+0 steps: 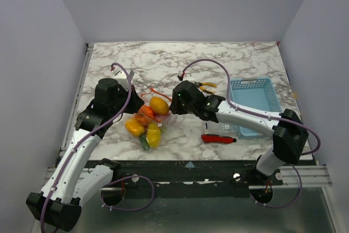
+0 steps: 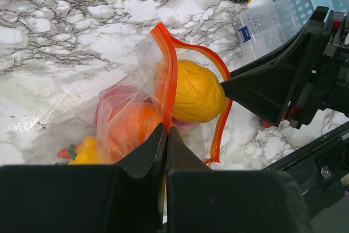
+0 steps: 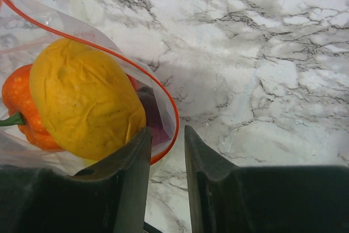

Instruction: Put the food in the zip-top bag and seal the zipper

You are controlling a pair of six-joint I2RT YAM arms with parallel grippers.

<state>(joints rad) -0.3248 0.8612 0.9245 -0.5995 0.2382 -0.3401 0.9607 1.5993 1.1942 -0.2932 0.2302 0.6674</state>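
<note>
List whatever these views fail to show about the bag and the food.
- Left wrist view: the left gripper blocks the lower half of the zip-top bag.
- Right wrist view: a purple piece is mostly hidden behind the yellow food and the right gripper.
- Top view: the green piece is too small to tell whether it lies inside the bag.

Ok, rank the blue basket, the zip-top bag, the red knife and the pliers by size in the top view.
blue basket, narrowly
zip-top bag
red knife
pliers, though the right arm hides part
</note>
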